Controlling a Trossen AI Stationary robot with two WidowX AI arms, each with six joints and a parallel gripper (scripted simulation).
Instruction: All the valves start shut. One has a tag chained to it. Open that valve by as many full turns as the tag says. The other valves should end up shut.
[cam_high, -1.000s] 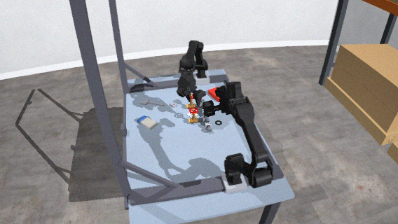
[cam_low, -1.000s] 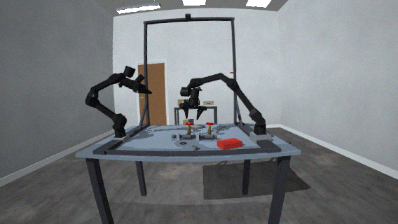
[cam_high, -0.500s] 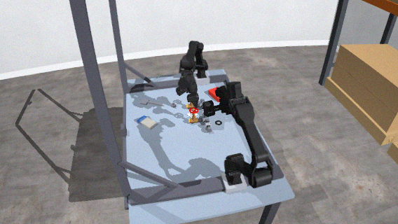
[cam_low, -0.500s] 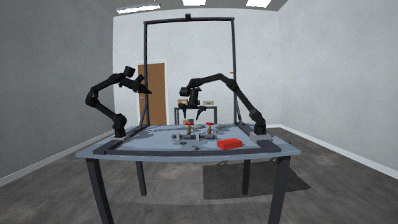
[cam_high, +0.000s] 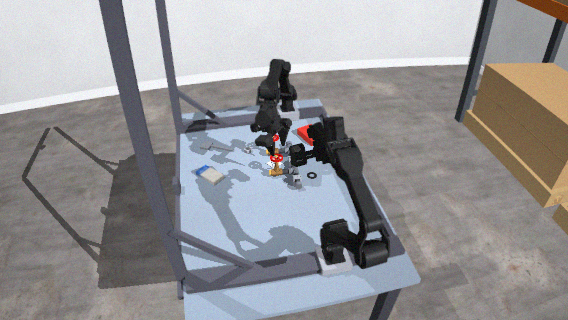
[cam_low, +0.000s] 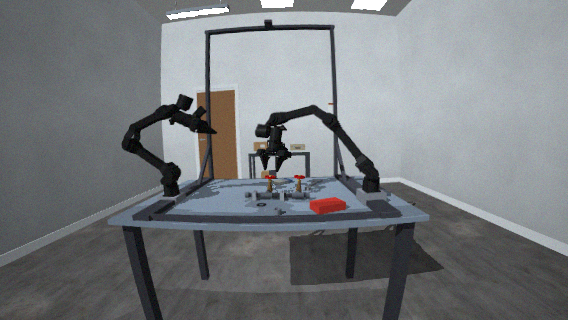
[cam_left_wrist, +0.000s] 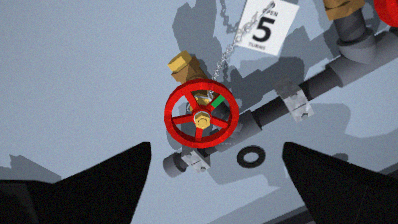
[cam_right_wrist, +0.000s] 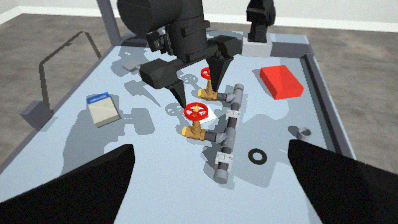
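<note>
The tagged valve's red handwheel (cam_high: 276, 158) (cam_low: 270, 177) (cam_left_wrist: 230, 128) (cam_right_wrist: 196, 104) has a green mark on one spoke. Its chain runs to a white tag (cam_left_wrist: 267, 41) (cam_right_wrist: 208, 116) reading "OPEN 5 TURNS". The other valve's red wheel (cam_high: 275, 137) (cam_low: 299, 176) (cam_right_wrist: 204, 73) stands farther along the same grey pipe (cam_left_wrist: 273, 116) (cam_right_wrist: 231, 125). My left gripper (cam_low: 271, 170) (cam_left_wrist: 217, 149) (cam_right_wrist: 200, 99) is open and empty, pointing down just above the tagged wheel, touching nothing that I can see. My right gripper (cam_right_wrist: 211, 149) is open and empty, raised well away from both valves.
A black ring (cam_high: 308, 175) (cam_left_wrist: 240, 158) (cam_right_wrist: 250, 156) lies beside the pipe. A red block (cam_high: 305, 134) (cam_low: 327, 205) (cam_right_wrist: 281, 82) lies on the pipe's side of the table. A blue and white box (cam_high: 211, 175) (cam_right_wrist: 103, 111) lies opposite. A small grey fitting (cam_right_wrist: 303, 132) lies near the table edge.
</note>
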